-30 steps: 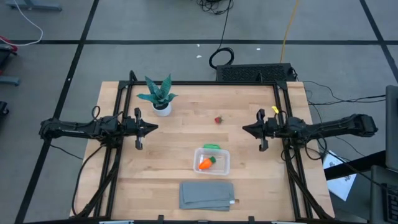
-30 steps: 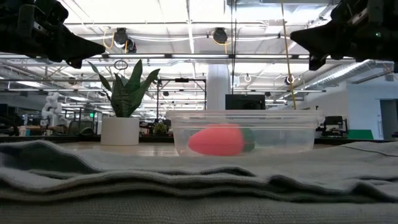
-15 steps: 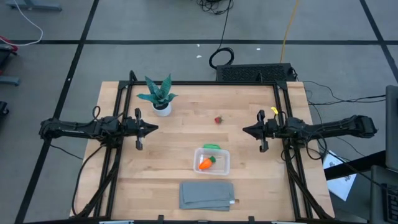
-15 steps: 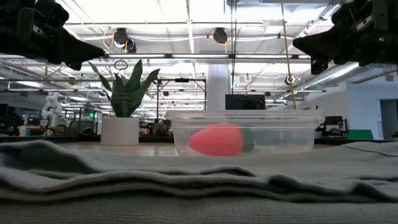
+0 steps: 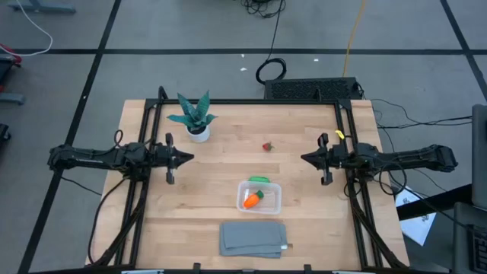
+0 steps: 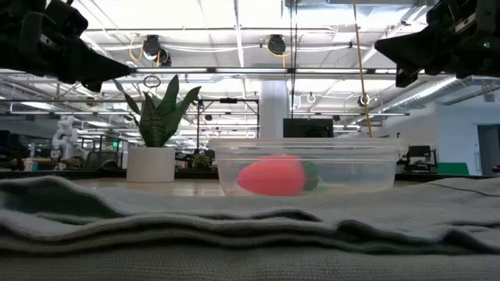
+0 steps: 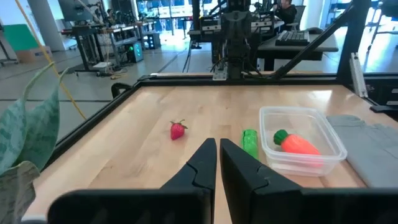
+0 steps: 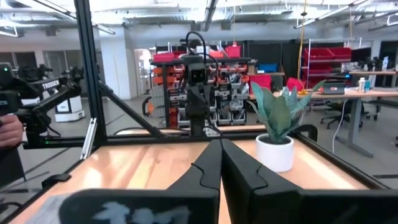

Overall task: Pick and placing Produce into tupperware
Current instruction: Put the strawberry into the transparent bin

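Observation:
The clear tupperware tub stands on the table's near middle with the orange carrot lying inside it. In the low view the carrot shows through the tub's wall. The green pod lies on the table just beyond the tub's far edge. The red berry sits alone on the wood farther back. My left gripper hovers shut over the table's left half. My right gripper hovers shut over the right half. Both are well off the produce.
A teal-leaved plant in a white pot stands at the far left, close to my left arm. A folded grey cloth lies at the near edge, in front of the tub. Bare wood lies between the grippers around the berry.
My right gripper has drawn back a little toward the table's right edge, still shut. The left arm has sunk slightly, and all the produce has kept still.

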You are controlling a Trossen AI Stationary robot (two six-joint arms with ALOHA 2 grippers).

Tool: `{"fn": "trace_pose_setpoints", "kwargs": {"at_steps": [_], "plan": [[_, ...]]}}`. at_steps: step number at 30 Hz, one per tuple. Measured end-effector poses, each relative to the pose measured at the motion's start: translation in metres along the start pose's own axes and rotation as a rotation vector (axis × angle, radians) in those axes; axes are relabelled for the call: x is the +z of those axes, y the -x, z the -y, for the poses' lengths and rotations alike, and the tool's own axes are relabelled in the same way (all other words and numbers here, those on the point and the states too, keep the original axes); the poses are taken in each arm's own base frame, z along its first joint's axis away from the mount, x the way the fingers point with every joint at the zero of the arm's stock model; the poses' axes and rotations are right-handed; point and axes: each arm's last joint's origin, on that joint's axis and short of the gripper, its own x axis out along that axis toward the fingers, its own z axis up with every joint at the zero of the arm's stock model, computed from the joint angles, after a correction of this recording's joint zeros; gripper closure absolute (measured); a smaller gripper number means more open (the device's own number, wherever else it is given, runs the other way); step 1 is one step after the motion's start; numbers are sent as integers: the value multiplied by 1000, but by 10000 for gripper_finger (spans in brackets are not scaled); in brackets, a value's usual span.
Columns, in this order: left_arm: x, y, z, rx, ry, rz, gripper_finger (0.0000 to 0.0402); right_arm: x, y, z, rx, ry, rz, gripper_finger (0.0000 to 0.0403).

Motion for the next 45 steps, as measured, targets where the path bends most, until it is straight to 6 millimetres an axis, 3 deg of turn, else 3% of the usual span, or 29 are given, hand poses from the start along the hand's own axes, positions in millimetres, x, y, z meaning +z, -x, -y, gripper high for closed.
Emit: {"fn": "trace_pose_setpoints", "kwargs": {"at_steps": [10,15,20,30,45], "plan": [[14,-1,0,-8,84,145,376,-3,0,0,-2,2,-26,403],[24,-6,-3,104,97,235,376,-3,0,0,-2,7,-26,403],[44,-18,-8,184,128,138,376,-3,0,0,-2,9,-26,403],[103,-70,-27,250,69,-108,376,-3,0,0,-3,9,-26,403],[136,-161,-76,117,67,-186,376,-3,0,0,-3,6,-33,403]]}}
